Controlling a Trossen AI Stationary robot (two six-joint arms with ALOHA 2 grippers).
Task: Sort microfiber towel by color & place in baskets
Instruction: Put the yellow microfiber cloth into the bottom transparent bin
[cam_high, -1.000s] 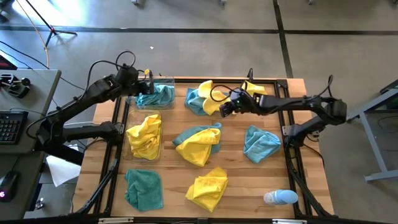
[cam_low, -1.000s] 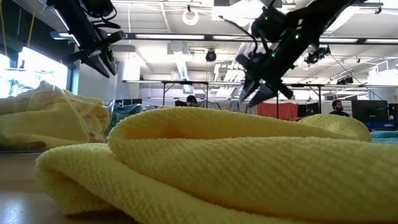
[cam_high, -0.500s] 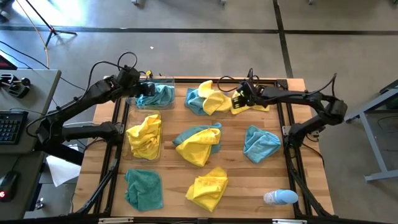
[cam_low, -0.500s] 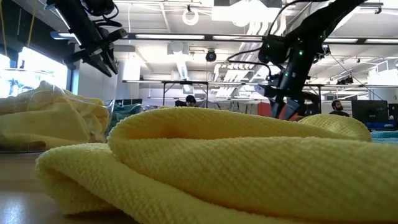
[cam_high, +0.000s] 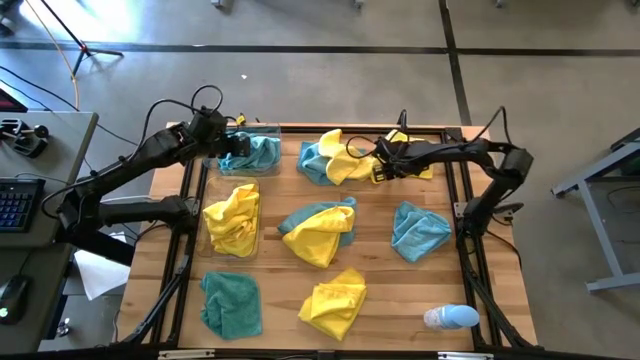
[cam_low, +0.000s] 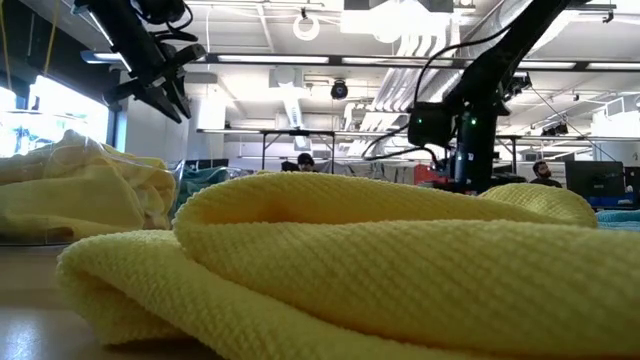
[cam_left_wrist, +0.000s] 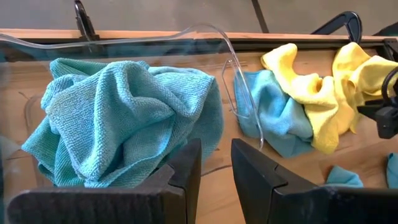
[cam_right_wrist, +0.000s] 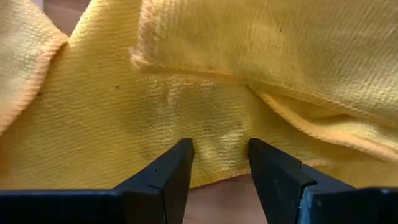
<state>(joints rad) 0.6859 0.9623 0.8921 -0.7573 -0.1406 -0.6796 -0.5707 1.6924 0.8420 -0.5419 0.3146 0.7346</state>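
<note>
My right gripper (cam_high: 382, 168) (cam_right_wrist: 221, 155) is open and points steeply down over a yellow microfiber towel (cam_high: 420, 168) (cam_right_wrist: 217, 93) at the table's far right. Its fingertips stand either side of a spot near that towel's edge. My left gripper (cam_high: 240, 143) (cam_left_wrist: 216, 165) is open by a narrow gap, with nothing between the fingers. It hovers above the far basket (cam_high: 272, 130) (cam_left_wrist: 227, 53), where a teal towel (cam_high: 260, 155) (cam_left_wrist: 124, 118) lies crumpled. The near basket (cam_high: 256, 250) holds a yellow towel (cam_high: 232, 218). My right gripper's fingertips (cam_right_wrist: 183, 152) stand right at the yellow towel's surface near its edge (cam_right_wrist: 217, 165), coming from above. I cannot tell whether they touch it. The towel lies bunched on the table.
Loose towels lie on the wood: a teal and yellow pair (cam_high: 328, 158) at the far middle, another pair (cam_high: 320, 230) in the centre, teal ones (cam_high: 420, 230) (cam_high: 232, 305), and a yellow one (cam_high: 335, 300). A pale blue-and-white object (cam_high: 450, 318) lies near right. Black frame rails (cam_high: 462, 210) border the table.
My right gripper has gone from beside the far-middle pair toward the table's right edge and down to the far-right yellow towel. It has tipped from a shallow slant to pointing steeply down.
</note>
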